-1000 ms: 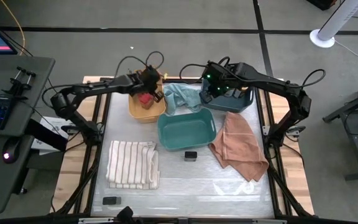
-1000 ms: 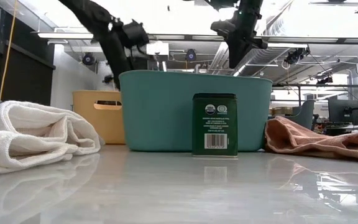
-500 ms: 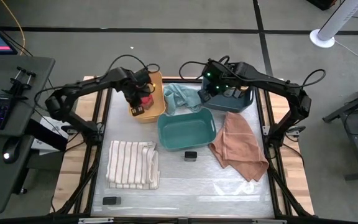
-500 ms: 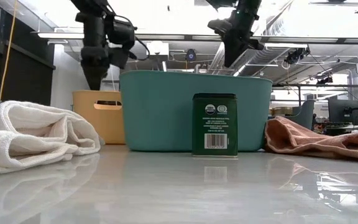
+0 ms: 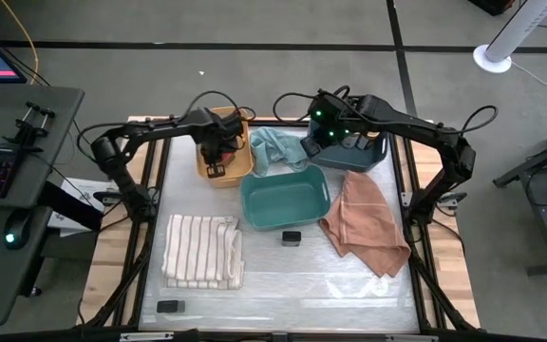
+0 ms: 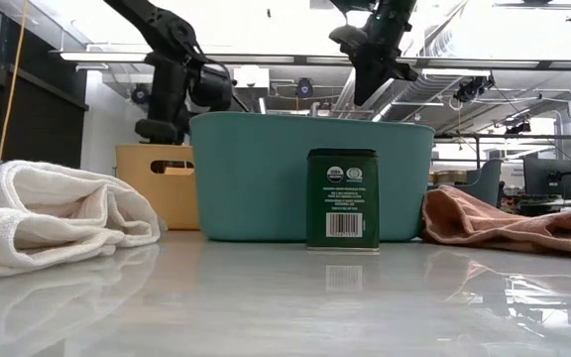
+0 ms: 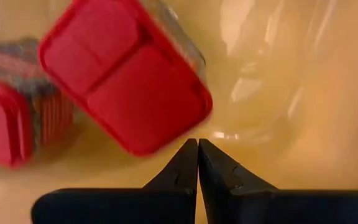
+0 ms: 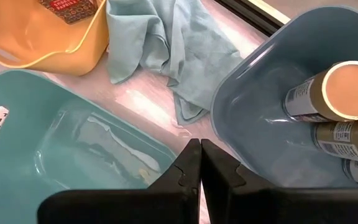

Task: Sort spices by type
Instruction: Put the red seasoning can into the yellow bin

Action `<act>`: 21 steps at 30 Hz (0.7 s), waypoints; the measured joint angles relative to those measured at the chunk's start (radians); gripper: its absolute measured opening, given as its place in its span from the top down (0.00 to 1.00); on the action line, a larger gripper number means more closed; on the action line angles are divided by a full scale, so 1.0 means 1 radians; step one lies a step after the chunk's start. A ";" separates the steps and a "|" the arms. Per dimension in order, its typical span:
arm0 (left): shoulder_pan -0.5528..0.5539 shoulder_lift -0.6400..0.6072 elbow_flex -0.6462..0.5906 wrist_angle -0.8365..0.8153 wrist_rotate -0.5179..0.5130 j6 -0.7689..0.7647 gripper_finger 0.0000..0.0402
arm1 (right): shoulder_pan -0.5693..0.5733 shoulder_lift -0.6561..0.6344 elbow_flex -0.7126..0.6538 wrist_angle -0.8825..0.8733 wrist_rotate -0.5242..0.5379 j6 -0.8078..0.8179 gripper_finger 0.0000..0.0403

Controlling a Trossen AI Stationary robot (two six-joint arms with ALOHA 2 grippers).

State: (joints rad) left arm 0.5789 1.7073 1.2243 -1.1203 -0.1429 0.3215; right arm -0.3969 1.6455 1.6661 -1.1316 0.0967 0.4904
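Two red-topped square jars (image 7: pixel 123 74) (image 7: pixel 5 118) lie in the yellow bin (image 5: pixel 238 169) at the far left. My left gripper (image 7: pixel 197 146), shut, points straight down into that bin, its tips just beside the nearer jar's lid. My right gripper (image 8: pixel 199 149), shut and empty, hovers over the near rim of the blue-grey bin (image 8: pixel 247 93), which holds round jars with tan lids (image 8: pixel 344 90). A dark green tin (image 6: pixel 342 198) stands upright on the table in front of the teal bin (image 5: pixel 285 198). Another dark tin (image 5: pixel 169 306) lies at the near left. My left gripper comes from above with its shut tips next to the corner of the red lid (image 7: pixel 188 124). I cannot tell whether they touch it.
A striped white cloth (image 5: pixel 202 252) lies at the near left, a salmon cloth (image 5: pixel 364 223) at the right and a light blue cloth (image 5: pixel 275 147) between the yellow and blue-grey bins. Bare table lies along the near edge.
My left gripper has tipped from a slant to pointing straight down and has sunk toward the yellow bin, staying shut. It now covers the red jar in the high view.
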 joint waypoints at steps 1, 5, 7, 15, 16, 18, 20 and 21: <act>0.000 0.006 0.000 0.017 0.000 0.004 1.00 | 0.000 0.000 0.000 0.000 0.000 0.000 1.00; 0.000 0.015 0.000 0.105 -0.001 0.005 1.00 | 0.000 0.000 0.000 0.000 0.000 0.000 1.00; 0.000 0.015 0.000 0.146 -0.002 0.005 1.00 | 0.000 0.000 0.000 0.000 0.000 0.000 1.00; 0.006 0.015 0.000 0.331 -0.125 -0.003 1.00 | 0.000 0.000 0.000 0.000 0.000 0.000 1.00; 0.011 0.015 0.000 0.347 -0.136 -0.008 1.00 | 0.000 0.000 0.000 0.000 0.001 0.000 1.00; 0.020 0.015 0.000 0.376 -0.141 -0.024 1.00 | 0.000 0.000 0.000 0.000 0.001 0.000 1.00; 0.031 0.015 0.000 0.397 -0.148 -0.045 1.00 | 0.000 0.000 0.000 0.000 0.001 0.000 1.00; 0.037 0.015 0.000 0.404 -0.159 -0.055 1.00 | 0.000 0.000 0.000 0.000 0.001 0.000 1.00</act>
State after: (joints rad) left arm 0.6157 1.7222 1.2247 -0.7165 -0.3024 0.2665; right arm -0.3967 1.6455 1.6665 -1.1316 0.0975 0.4901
